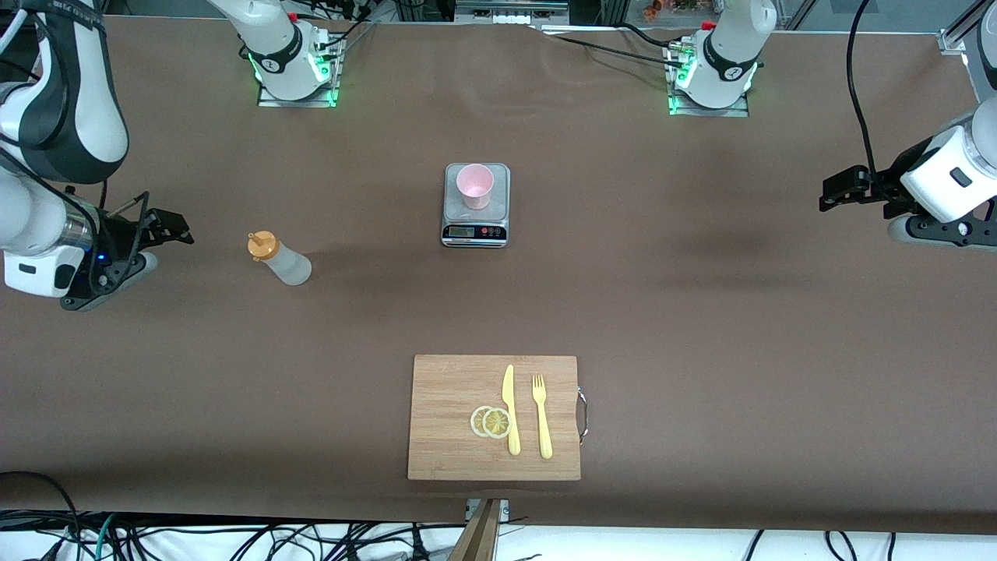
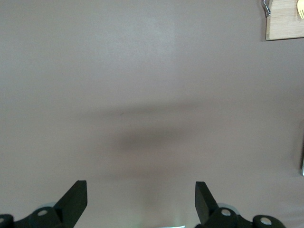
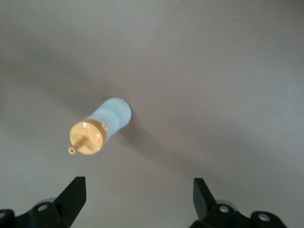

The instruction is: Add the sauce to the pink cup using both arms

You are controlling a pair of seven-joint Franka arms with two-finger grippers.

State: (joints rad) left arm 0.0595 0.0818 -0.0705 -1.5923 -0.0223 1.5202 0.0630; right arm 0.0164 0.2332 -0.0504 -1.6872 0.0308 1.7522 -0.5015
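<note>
The sauce bottle [image 1: 279, 259], frosted white with an orange cap and thin nozzle, stands on the brown table toward the right arm's end; it also shows in the right wrist view [image 3: 102, 128]. The pink cup [image 1: 474, 185] stands upright on a grey scale [image 1: 476, 222] at mid-table. My right gripper [image 1: 173, 226] is open and empty, a short way from the bottle, at the table's end [image 3: 139, 185]. My left gripper [image 1: 837, 191] is open and empty over bare table at the left arm's end [image 2: 141, 187], well away from the cup.
A wooden cutting board [image 1: 444, 421] lies nearer the front camera than the scale, with a yellow knife [image 1: 510, 409], a yellow fork [image 1: 541, 417] and two lemon slices [image 1: 491, 421]. Its corner shows in the left wrist view [image 2: 285, 23]. Two arm bases with green lights [image 1: 296, 74] stand farthest from the camera.
</note>
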